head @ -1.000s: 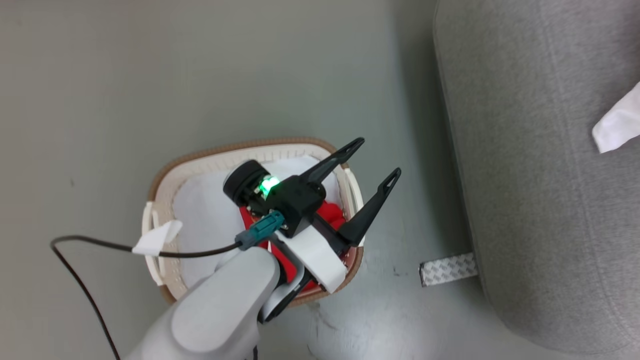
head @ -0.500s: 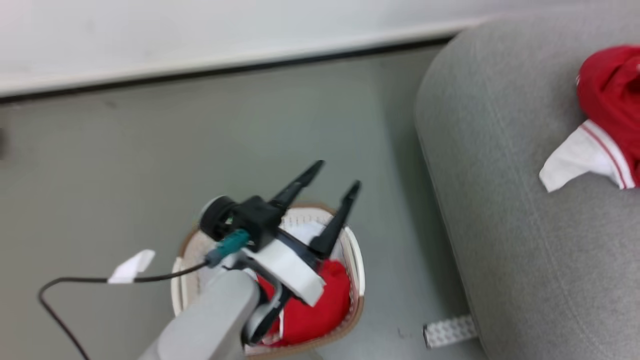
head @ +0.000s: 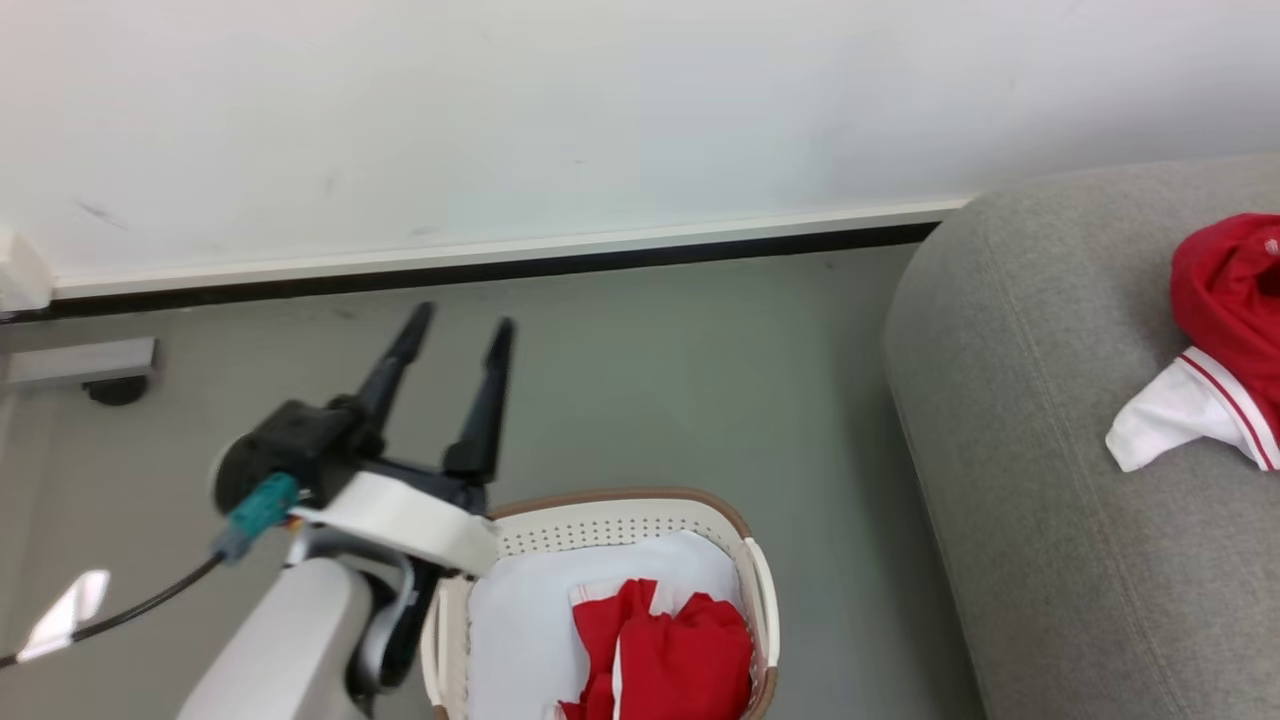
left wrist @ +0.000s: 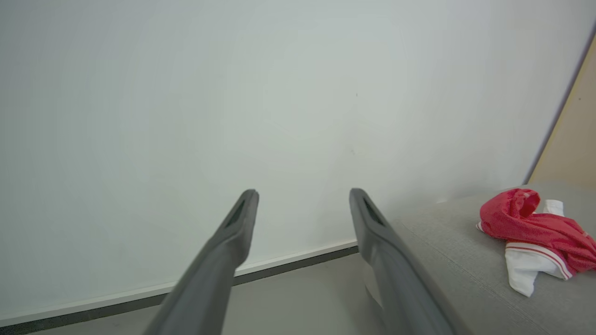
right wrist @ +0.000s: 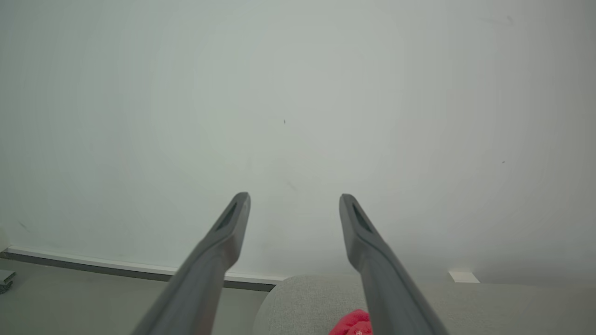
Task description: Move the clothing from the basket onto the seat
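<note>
The cream basket with a brown rim stands on the floor at the bottom of the head view. Red clothing with white panels lies bunched inside it on a white liner. My left gripper hangs open and empty above the floor, up and left of the basket. More red-and-white clothing rests on the grey seat at the right. In the left wrist view my left gripper points at the wall, with clothing on the seat. My right gripper is open and empty above the seat.
A white wall with a dark baseboard runs behind the floor. A grey metal foot with a caster sits at the far left. A black cable with a white tag trails from my left wrist. The seat's rounded arm is close to the basket's right side.
The head camera has tilted up, bringing the wall into view. My left gripper has risen out of the basket and swung left, still open and empty. The red clothing stays in the basket.
</note>
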You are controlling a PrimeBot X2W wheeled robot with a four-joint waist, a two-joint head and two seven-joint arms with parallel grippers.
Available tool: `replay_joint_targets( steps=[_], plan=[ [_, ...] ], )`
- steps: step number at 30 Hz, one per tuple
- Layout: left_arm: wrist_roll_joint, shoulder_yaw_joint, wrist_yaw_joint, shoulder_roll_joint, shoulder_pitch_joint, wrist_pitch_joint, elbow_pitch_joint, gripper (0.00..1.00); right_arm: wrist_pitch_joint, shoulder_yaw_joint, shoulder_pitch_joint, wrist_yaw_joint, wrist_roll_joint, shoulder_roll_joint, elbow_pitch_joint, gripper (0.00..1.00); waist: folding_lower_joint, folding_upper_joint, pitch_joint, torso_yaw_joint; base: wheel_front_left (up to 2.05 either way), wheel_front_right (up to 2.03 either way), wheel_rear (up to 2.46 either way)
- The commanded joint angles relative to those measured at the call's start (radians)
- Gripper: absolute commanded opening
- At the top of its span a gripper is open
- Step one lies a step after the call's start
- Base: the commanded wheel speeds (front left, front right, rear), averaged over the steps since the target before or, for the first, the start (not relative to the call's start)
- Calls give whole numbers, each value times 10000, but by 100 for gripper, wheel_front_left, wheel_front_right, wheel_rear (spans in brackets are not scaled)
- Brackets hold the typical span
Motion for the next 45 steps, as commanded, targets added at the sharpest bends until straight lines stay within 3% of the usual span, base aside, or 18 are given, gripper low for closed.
replay_joint_targets(
  steps=[1, 11, 24, 37, 45],
  plan=[
    [-13, 219, 86, 118, 273, -2, -85, 100, -184, -120, 370, -22, -167, 62, -157, 100, 3, 0, -88, 144, 0, 0, 0],
    [314, 1796, 354, -39, 1546, -3, -258, 100, -1171, -1437, 2794, -22, -2008, 1205, -1153, 100, 3, 0, -229, 417, 0, 0, 0],
    [1065, 3297, 79, -959, 3436, -4, -316, 100, -1529, -4705, 6866, -22, -4424, 4288, -2817, 100, 3, 0, -843, 426, 0, 0, 0],
    [1853, 4242, -703, -1879, 4338, -4, -38, 100, -1547, -5689, 8571, -22, -5586, 6207, -3385, 100, 3, 0, -1260, 563, 0, 0, 0],
    [2267, 4629, -1038, -2178, 4435, -4, 41, 100, -1548, -5754, 8911, -22, -6054, 6561, -3331, 100, 3, 0, -1423, 597, 0, 0, 0]
  ],
)
